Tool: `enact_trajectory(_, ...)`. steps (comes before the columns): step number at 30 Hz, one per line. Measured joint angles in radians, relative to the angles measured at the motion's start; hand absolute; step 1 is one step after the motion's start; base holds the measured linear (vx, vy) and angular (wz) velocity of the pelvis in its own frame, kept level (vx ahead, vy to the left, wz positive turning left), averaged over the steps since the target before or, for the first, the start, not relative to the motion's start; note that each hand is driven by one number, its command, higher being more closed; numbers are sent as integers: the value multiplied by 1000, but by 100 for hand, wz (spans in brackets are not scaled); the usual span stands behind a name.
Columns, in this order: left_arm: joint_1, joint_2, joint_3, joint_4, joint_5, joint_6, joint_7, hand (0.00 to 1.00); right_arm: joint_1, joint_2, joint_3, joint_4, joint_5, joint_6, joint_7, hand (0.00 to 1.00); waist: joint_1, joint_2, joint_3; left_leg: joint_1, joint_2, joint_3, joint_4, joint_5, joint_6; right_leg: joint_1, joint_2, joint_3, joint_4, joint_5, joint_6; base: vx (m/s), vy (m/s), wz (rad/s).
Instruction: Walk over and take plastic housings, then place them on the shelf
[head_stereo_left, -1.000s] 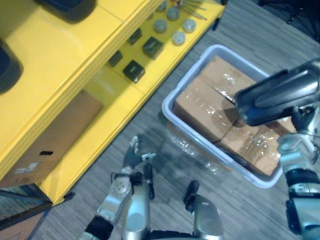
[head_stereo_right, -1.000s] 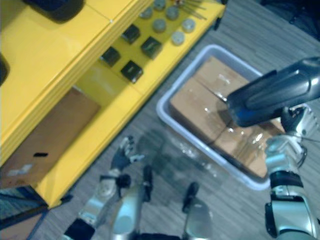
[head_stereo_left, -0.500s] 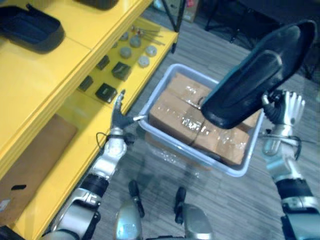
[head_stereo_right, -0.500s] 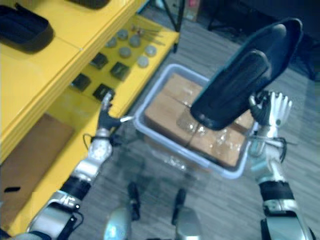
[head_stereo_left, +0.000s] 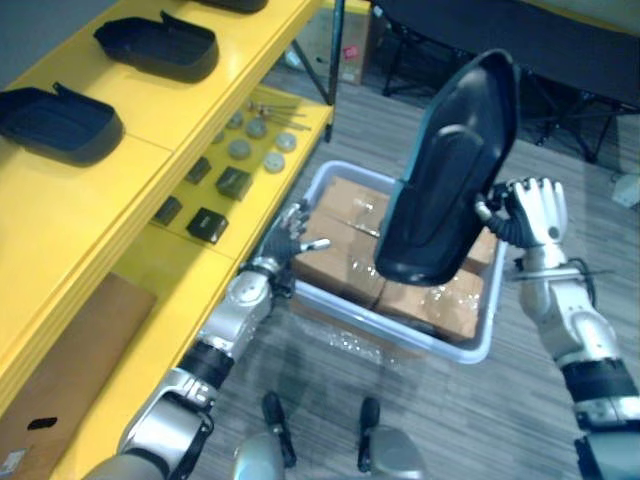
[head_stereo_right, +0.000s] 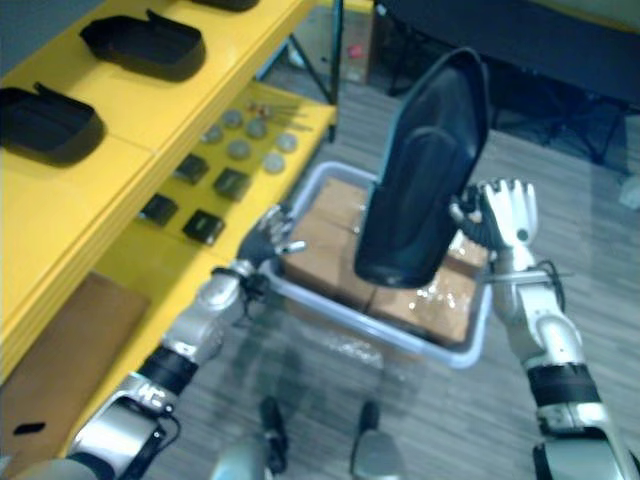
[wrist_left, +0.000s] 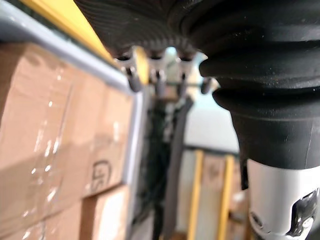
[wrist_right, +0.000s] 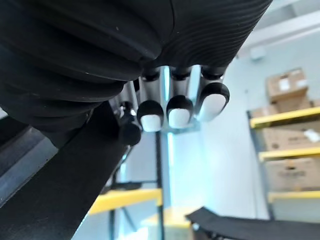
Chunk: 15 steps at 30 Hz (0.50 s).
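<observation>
In the bin (head_stereo_left: 420, 340) beside the shelf (head_stereo_left: 100, 215) lie cardboard boxes (head_stereo_left: 345, 215).

- Yellow shelf (head_stereo_left: 200, 110), top tier: two black housings (head_stereo_left: 158, 45) (head_stereo_left: 60, 122) lie open side up, well apart; the edge of a third (head_stereo_left: 235, 4) shows further along
- Lower tier (head_stereo_left: 190, 270): small black blocks (head_stereo_left: 208, 224) lie near grey discs (head_stereo_left: 258, 128); thin rods (head_stereo_left: 270, 105) lie just beyond the discs
- Lowest level: a flat cardboard sheet (head_stereo_left: 70, 370)
- Grey striped carpet floor (head_stereo_left: 480, 420): a pale tub (head_stereo_left: 485, 350) stands just beside the shelf, packed with film-wrapped cardboard boxes (head_stereo_left: 345, 215)
</observation>
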Motion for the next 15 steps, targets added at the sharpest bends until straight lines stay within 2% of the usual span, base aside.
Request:
enact_trajectory(3,-7,5,-26,-11,-76,12,-39,0,0,0,19,0,-17,-4,17,100,-3,2,-9,10,-5,-2,-31,20,1,-1,0,0,-3,1,1,-5,5,1)
enact_trajectory(8,-10,8,-32,-46,-219,63,-108,0,-9,0,65,1,-37,-22,28,100,-15,15,-21,37,-15,-3,-95,55,4,1,1,-2,-7,5,2,-9,12,1)
enact_trajectory(15,-10,21,-68,-64,-219,108,-128,0,-41,0,118,25,-38,-17,52,100,-17,41,-37,39,-18,-7,-109,71,8,2,0,-6,-12,12,10,-7,13,1)
